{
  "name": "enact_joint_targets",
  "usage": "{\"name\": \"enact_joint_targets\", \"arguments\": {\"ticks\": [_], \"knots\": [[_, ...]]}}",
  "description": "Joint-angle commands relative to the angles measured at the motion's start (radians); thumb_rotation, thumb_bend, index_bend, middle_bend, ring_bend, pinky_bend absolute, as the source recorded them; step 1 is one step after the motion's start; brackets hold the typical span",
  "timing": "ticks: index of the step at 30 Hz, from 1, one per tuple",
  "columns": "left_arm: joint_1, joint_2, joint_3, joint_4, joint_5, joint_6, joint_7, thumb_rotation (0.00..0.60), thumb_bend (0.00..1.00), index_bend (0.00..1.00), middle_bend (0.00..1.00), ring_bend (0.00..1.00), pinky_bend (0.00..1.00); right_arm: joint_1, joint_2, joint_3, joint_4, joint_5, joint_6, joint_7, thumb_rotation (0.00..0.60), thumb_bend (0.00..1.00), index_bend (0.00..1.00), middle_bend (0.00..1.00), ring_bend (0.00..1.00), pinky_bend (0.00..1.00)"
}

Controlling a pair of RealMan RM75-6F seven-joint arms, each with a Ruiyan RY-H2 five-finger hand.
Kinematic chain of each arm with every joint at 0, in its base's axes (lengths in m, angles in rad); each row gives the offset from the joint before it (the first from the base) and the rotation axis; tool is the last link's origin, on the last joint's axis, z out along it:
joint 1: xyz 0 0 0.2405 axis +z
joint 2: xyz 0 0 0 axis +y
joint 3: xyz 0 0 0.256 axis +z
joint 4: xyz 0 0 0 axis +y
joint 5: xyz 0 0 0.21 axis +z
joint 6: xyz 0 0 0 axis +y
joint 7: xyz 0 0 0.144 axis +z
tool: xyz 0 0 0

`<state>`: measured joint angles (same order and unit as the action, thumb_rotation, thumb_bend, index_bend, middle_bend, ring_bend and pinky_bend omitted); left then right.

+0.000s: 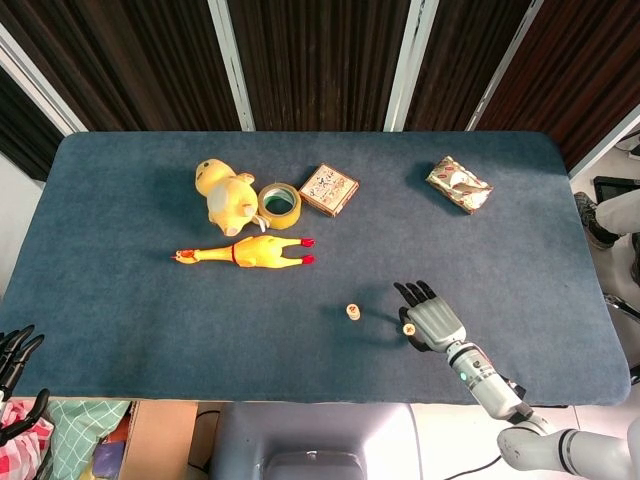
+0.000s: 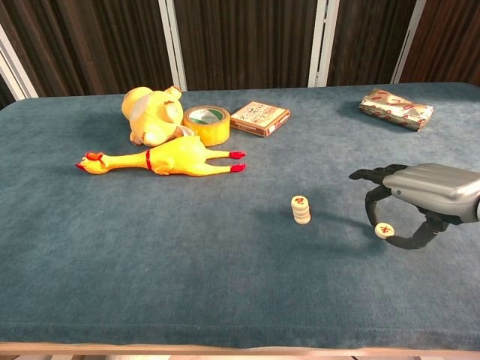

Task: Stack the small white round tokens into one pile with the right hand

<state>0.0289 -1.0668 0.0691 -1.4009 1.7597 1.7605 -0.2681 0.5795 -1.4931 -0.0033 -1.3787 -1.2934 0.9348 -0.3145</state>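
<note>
A short pile of white round tokens (image 2: 301,210) with a red mark on top stands mid-table, also seen from the head view as the pile (image 1: 353,312). One loose token (image 2: 384,230) lies flat on the cloth to its right. My right hand (image 2: 420,199) hovers low over it, a fingertip (image 2: 370,214) just left of the token and the thumb curled in close at its right. From above, the right hand (image 1: 432,320) leaves the loose token (image 1: 408,326) in plain view. My left hand (image 1: 14,348) hangs beyond the table's left front corner, fingers spread and empty.
A rubber chicken (image 2: 161,160), a yellow pig toy (image 2: 152,112), a tape roll (image 2: 206,124) and a small patterned box (image 2: 259,118) sit at the back left. A wrapped packet (image 2: 395,108) lies at the back right. The front edge of the table (image 2: 240,346) runs close below the hand.
</note>
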Motion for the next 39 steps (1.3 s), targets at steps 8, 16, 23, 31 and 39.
{"name": "enact_joint_targets", "arguments": {"ticks": [8,16,23,31,39], "knots": [[-0.001,-0.001,0.001,-0.002,0.002,-0.002,0.007,0.600,0.44,0.00,0.00,0.00,0.07,0.035,0.035,0.088,-0.119,0.009,0.011,0.044,0.600,0.47,0.63,0.03,0.00,0.00],[0.003,0.000,-0.003,-0.001,-0.006,0.004,0.002,0.600,0.44,0.00,0.00,0.00,0.07,0.129,0.003,0.171,-0.186,0.134,-0.058,-0.050,0.600,0.47,0.63,0.03,0.00,0.00],[0.004,0.001,-0.002,0.007,-0.003,0.010,-0.011,0.600,0.44,0.00,0.00,0.00,0.07,0.175,-0.060,0.176,-0.164,0.253,-0.055,-0.175,0.600,0.47,0.63,0.03,0.00,0.00],[0.003,0.002,-0.002,0.008,-0.004,0.007,-0.012,0.600,0.44,0.00,0.00,0.00,0.07,0.205,-0.094,0.175,-0.123,0.317,-0.066,-0.199,0.600,0.47,0.63,0.03,0.00,0.00],[0.003,0.002,-0.003,0.006,-0.005,0.004,-0.009,0.600,0.44,0.00,0.00,0.00,0.07,0.219,-0.106,0.159,-0.102,0.332,-0.067,-0.201,0.600,0.47,0.62,0.03,0.00,0.00]]}}
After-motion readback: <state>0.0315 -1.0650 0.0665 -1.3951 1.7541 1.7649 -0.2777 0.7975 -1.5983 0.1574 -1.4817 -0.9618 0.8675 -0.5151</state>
